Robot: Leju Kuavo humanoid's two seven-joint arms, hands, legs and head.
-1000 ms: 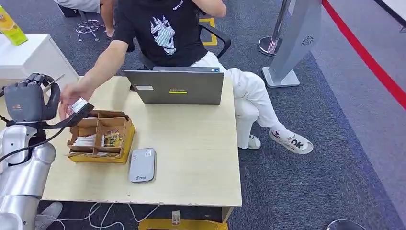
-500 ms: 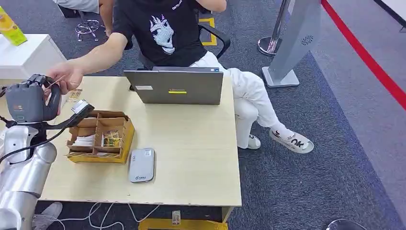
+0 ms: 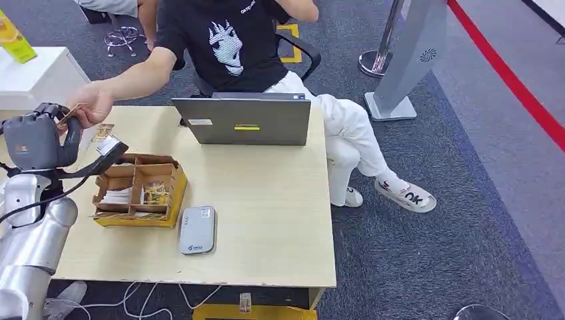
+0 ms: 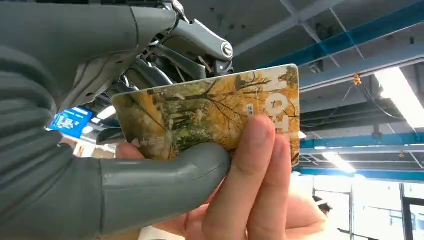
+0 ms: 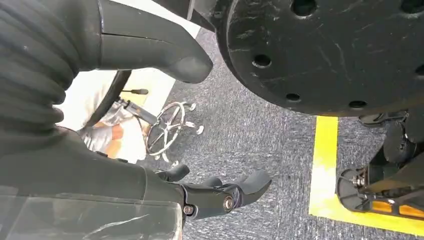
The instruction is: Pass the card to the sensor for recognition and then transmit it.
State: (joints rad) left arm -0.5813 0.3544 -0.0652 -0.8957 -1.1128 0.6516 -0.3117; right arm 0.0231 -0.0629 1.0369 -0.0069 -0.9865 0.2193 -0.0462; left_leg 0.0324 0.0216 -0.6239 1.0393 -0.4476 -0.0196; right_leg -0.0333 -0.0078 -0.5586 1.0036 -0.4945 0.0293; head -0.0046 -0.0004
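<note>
The counter (image 3: 266, 220) carries a grey laptop (image 3: 243, 121), a brown compartment box (image 3: 138, 191) and the flat grey sensor (image 3: 198, 229). Raised beyond the counter's left corner, the left hand (image 3: 40, 141) pinches the card (image 4: 210, 112) along with a person's hand (image 3: 93, 107), its long axis running out from the grip. The right hand (image 5: 150, 115) hangs released above carpet.

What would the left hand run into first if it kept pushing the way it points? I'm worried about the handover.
Likely the person's hand, already touching the card that the left hand holds; depth is hard to judge.
</note>
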